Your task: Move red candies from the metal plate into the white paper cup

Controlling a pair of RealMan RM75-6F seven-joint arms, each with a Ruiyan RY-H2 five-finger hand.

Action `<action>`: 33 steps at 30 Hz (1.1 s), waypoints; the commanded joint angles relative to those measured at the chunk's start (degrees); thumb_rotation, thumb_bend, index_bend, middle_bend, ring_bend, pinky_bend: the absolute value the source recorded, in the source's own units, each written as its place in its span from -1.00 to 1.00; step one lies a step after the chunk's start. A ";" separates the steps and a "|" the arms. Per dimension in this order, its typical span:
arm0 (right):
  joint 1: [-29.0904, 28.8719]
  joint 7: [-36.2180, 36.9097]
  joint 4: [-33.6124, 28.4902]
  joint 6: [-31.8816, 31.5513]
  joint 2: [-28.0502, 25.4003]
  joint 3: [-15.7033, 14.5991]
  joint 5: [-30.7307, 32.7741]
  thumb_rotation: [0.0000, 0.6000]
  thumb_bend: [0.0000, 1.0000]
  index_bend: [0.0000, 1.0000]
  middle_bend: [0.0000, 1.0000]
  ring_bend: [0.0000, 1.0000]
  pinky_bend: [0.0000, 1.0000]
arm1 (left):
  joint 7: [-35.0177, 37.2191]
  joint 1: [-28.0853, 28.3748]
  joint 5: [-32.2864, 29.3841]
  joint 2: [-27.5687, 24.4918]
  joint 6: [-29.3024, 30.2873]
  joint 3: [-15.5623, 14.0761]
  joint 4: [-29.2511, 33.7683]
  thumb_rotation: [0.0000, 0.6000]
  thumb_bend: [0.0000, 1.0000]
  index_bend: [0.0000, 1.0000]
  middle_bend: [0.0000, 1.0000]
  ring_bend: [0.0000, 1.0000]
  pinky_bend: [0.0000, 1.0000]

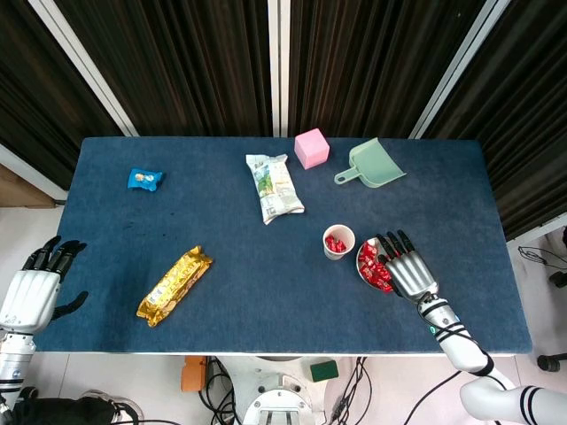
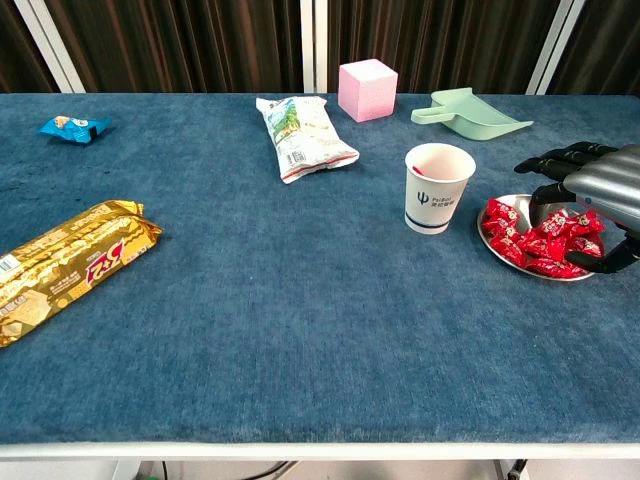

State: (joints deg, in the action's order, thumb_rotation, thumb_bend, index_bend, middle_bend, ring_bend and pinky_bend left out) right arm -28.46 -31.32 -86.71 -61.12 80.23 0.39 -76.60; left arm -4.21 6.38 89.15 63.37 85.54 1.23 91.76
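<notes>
Several bystanders on blue felt-covered table (image 1: 266,292): long gold foil snack bar (image 1: 174,285) front left; white-green crinkled snack bag (image 1: 275,187) centre back; mint plastic dustpan (image 1: 373,164) and pink foam cube (image 1: 311,147) back right; small blue candy packet (image 1: 144,180) far left. None between cup and plate. Round metal plate (image 2: 494,240) front right holds pile of red wrapped candies (image 2: 540,240). White paper cup (image 2: 438,187) upright just left of plate, few red candies inside. Right hand (image 1: 405,268) over plate, fingers spread, tips on candy pile; whether one is pinched, cannot tell. Left hand (image 1: 37,285) off table's left edge, fingers apart, holding nothing.
</notes>
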 commanded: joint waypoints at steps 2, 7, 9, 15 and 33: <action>0.00 -0.72 0.08 0.25 -0.01 0.09 0.57 1.00 -0.28 -0.25 -0.96 -1.00 -1.00 | 0.08 -0.06 -0.04 -0.04 0.02 -0.02 0.00 1.00 -0.64 -0.66 -0.69 -0.89 -0.60; 0.10 -1.37 0.15 0.28 0.08 0.07 0.90 1.00 -0.29 -0.25 -0.96 -1.00 -1.00 | -0.04 -0.23 0.32 0.01 0.48 -0.11 0.15 1.00 -0.64 -0.66 -0.69 -0.89 -0.60; 0.11 -1.47 0.13 0.29 0.09 0.03 0.86 1.00 -0.28 -0.25 -0.96 -1.00 -1.00 | -0.14 -0.21 0.36 0.00 0.44 -0.13 0.23 1.00 -0.64 -0.66 -0.69 -0.89 -0.60; 0.05 -1.50 0.54 0.28 0.58 0.16 0.75 1.00 -0.28 -0.25 -0.96 -1.00 -1.00 | -0.30 -0.27 0.31 0.06 0.51 -0.11 0.30 1.00 -0.64 -0.66 -0.69 -0.89 -0.60; -0.64 -3.38 1.87 1.56 2.37 0.38 1.84 1.00 -0.28 -0.21 -0.97 -1.00 -1.00 | 0.38 -0.39 0.02 -0.04 0.70 0.10 0.10 1.00 -0.64 -0.66 -0.69 -0.89 -0.60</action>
State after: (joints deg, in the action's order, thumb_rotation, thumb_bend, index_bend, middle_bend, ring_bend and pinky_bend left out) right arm -29.08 -34.69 -84.84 -59.58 82.59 0.77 -74.78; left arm -3.83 5.99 89.17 63.34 86.23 1.33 91.86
